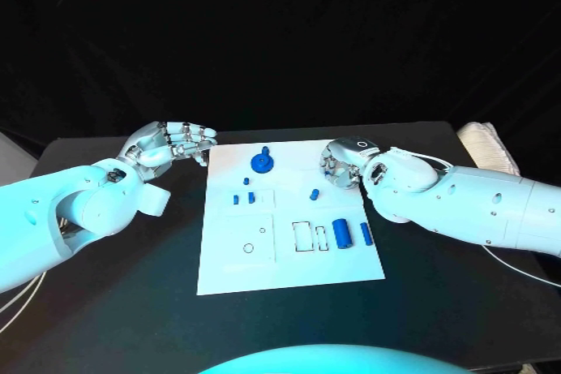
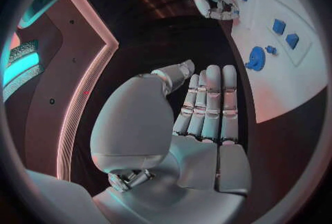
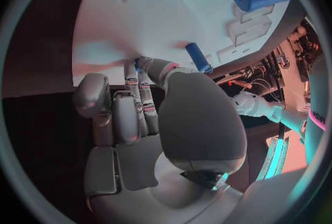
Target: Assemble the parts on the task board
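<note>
The white task board (image 1: 293, 264) is seen lying in the middle of the black table (image 1: 468, 309), between the two hands.

The left hand (image 1: 173, 143) is held over the bare table just beside the board's far left corner. In the left wrist view its fingers (image 2: 211, 102) are seen stretched out straight and side by side, with the thumb (image 2: 176, 74) set a little apart from them; nothing is held. A round blue knobbed part (image 1: 264, 161) stands on the board nearest these fingertips, clear of them, and a very small blue piece (image 1: 246, 180) lies just beyond it. A pair of small blue blocks (image 1: 242, 199) lies farther along the board from the fingers.

The right hand (image 1: 343, 163) is placed at the board's far right edge, its fingers (image 3: 135, 102) curled downward toward the white surface. A small blue peg (image 1: 314, 195) lies just beside the fingertips; whether it is touched cannot be told from the head view, while in the right wrist view it is seen a little apart from the thumb (image 3: 155, 66). Another small blue part is seen clasped in this hand.

Back from the right fingers, nearer the wrist, a large blue cylinder (image 1: 343, 233) and a thinner blue bar (image 1: 366, 234) lie side by side on the board, with rectangular outlined recesses (image 1: 303, 233) next to them. A small ring mark (image 1: 249, 247) is seen on the board's left half.
</note>
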Motion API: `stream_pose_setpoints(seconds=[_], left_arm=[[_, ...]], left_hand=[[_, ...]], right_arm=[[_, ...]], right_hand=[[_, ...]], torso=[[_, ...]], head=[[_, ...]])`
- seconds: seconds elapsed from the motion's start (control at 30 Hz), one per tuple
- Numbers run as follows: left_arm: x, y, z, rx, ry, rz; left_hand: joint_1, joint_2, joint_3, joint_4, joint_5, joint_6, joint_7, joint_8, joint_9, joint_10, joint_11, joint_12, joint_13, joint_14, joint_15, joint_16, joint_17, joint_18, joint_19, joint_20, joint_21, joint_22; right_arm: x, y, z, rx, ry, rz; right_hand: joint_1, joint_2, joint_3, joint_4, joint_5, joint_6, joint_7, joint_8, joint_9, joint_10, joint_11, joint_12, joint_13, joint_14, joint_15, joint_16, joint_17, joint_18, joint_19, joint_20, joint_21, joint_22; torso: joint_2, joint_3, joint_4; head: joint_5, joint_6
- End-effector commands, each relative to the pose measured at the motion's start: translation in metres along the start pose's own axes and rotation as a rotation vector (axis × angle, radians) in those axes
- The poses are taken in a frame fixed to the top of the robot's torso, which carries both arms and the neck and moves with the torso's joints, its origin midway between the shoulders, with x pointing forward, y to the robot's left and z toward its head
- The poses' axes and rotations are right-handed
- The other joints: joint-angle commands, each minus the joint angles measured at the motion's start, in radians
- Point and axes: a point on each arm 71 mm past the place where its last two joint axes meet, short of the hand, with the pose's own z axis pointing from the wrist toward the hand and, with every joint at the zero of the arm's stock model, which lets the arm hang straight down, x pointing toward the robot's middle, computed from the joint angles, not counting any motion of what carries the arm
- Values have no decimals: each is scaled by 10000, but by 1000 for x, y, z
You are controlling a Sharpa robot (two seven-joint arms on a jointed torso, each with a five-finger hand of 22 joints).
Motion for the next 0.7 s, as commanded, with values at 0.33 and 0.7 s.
stream_pose_setpoints(seconds=[0.33,0.7], left_arm=[[1,-1,0,118,133,-136],[-1,-1,0,117,85,-118]], left_hand=[[2,68,-69,17,0,-59,53,-45,8,-89,-27,66,0,-68,-27,-55,-19,141,43,3,-54,-23],[1,66,-79,15,-1,-74,57,-53,6,-111,-21,62,-5,-69,-24,-68,-26,140,47,4,-68,-33]], right_arm=[[8,4,-6,157,-301,-210],[-5,2,-16,-91,-1279,311]], right_hand=[[16,150,57,-159,97,63,-4,82,83,457,-280,-110,19,368,-87,-38,-74,-210,75,-20,141,104],[-38,143,129,-219,54,67,-10,101,133,519,-288,-177,18,360,-99,-49,-101,-246,141,-30,348,240]], torso=[[-20,-9,2],[-22,-14,-3]], head=[[-7,-38],[21,-20]])
